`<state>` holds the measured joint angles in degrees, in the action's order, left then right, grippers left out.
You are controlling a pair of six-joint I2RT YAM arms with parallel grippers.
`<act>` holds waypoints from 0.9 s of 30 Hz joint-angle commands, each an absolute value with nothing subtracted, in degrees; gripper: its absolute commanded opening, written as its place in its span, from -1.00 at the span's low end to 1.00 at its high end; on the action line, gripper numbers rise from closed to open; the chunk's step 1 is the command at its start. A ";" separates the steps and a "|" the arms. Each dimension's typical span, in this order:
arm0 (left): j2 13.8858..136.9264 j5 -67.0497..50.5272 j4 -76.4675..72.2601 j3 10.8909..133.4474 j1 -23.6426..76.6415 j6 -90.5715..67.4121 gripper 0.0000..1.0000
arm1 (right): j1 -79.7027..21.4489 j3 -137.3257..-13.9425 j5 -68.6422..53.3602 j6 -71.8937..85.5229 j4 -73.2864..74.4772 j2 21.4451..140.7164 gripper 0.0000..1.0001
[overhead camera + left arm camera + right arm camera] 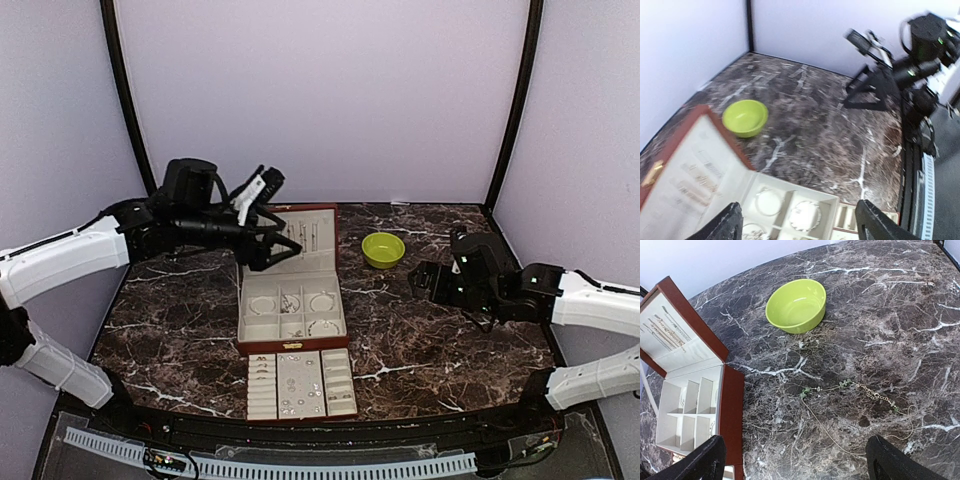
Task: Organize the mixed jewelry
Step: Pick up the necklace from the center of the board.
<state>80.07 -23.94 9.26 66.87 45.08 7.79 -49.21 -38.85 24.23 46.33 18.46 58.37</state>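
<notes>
Marble table [180, 320]: mixed jewelry [300, 388] is seen sorted into a cream tray [340, 400] and the compartments of an open reddish-brown box [290, 349]. One thin chain [860, 390] is laid on the stone near a green bowl [383, 249]. The left gripper [799, 220], above the box, and the right gripper [800, 460], above the chain, are held spread wide, nothing grasped.

No legible text or labels.

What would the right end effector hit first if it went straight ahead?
Likely the thin chain lying on the marble table just ahead; the green bowl sits farther on. Depth is unclear.
</notes>
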 commanded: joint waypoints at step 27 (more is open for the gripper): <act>62.16 -23.07 9.10 51.33 12.30 -5.28 0.72 | -36.10 -44.92 22.11 37.50 19.85 86.58 0.48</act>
